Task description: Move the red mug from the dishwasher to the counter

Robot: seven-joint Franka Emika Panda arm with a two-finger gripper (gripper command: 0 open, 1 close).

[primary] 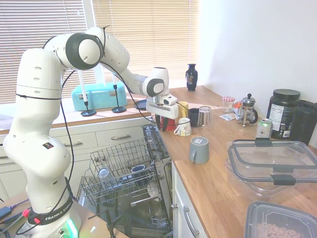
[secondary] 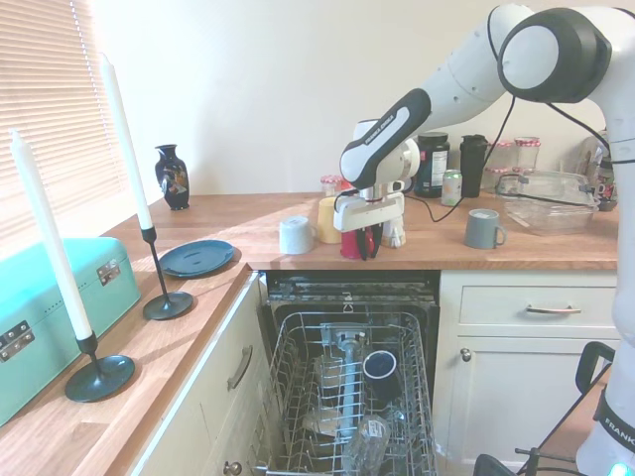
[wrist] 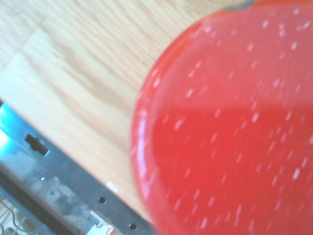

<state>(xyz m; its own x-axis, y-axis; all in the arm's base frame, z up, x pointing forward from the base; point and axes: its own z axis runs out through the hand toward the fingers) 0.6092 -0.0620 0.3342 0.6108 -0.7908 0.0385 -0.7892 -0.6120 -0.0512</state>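
Red mug stands upside down under my pincer, whose fingers reach down beside it, and it sits at or just above the worktop right by the front edge over the dishwasher. Its long axis is vertical, so from here I judge the move is only to let go and lift straight up. Below, the pulled-out rack holds a dark cup and some glasses.

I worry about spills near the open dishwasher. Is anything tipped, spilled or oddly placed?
Nothing looks spilled or tipped. The red mug stands upside down on the counter near its front edge, at the gripper, right above the open dishwasher.
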